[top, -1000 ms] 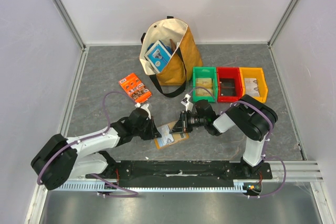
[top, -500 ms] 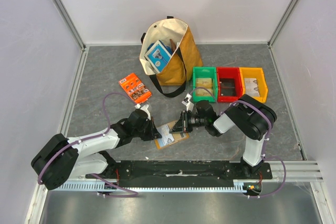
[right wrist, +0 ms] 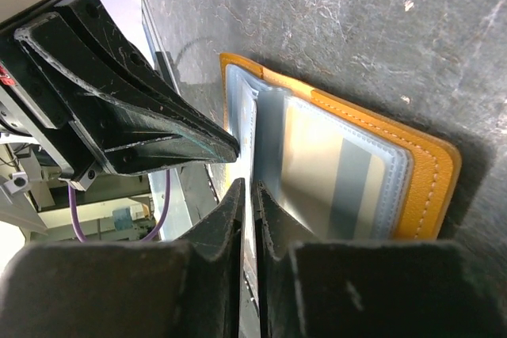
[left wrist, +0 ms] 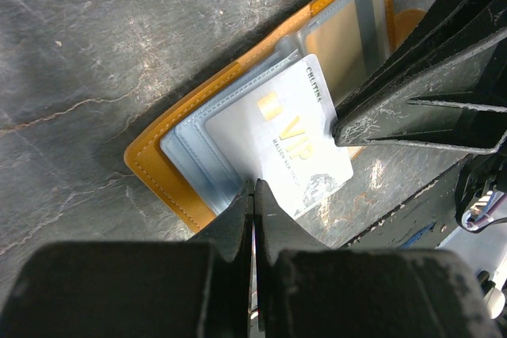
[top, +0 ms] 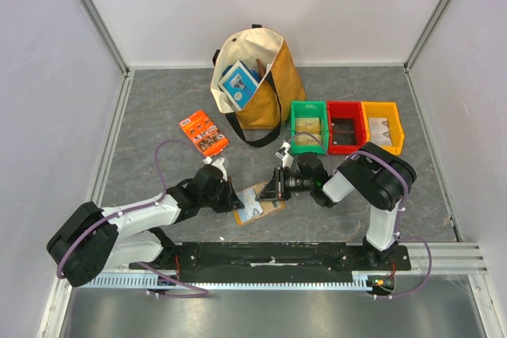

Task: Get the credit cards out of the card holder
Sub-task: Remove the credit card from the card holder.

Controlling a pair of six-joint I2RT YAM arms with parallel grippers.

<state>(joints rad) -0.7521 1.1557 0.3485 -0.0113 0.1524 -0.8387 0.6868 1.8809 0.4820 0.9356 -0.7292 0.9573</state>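
Pinching the near edge of a white card point(left wrist: 299, 144) marked VIP with the left gripper point(left wrist: 253, 192), fingers closed tight on it; showing that card partway out of a pale blue pocket of the card holder point(left wrist: 154, 165); lying open and flat near the middle of the near edge of the bench point(top: 150, 108), just ahead of the arm bases; reaching in from the opposite side with the right gripper point(right wrist: 246, 189), fingers almost together astride a clear pocket leaf, gripping or merely straddling impossible to tell; standing farther back, toward the far edge, a tote bag point(top: 285, 89), an orange packet point(top: 203, 133), then a green bin point(top: 309, 104), red bin point(top: 344, 104) and yellow bin point(top: 379, 104) in a row.
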